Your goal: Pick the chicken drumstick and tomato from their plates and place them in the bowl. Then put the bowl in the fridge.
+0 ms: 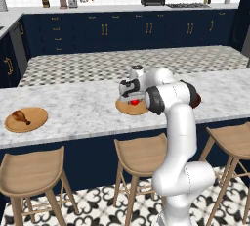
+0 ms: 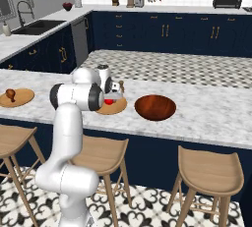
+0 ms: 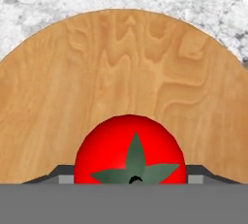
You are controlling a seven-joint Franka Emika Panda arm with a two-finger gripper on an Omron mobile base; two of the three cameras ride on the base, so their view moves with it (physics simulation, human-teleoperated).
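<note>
Marble-patterned surface (image 1: 78, 107) of the island carries two wooden plates and one bowl. Three wooden stools (image 1: 141, 154) stand in front of it, nearest to the cameras. On the middle plate (image 3: 126, 72) lies one tomato (image 3: 130, 151), and the gripper (image 1: 134, 100) is lowered over it with one tip on each side; whether the jaws press it I cannot tell. One chicken drumstick (image 1: 20, 117) lies on the other plate (image 1: 26, 120), far to the left. One bowl (image 2: 155, 107) stands just right of the tomato's plate. Behind are navy cabinets (image 1: 122, 32).

The marble counter (image 1: 73, 107) carries one wooden plate (image 1: 131, 107) under the gripper (image 1: 133, 99), another plate (image 1: 27, 120) far to its left, and the bowl (image 2: 155, 107) just right.
</note>
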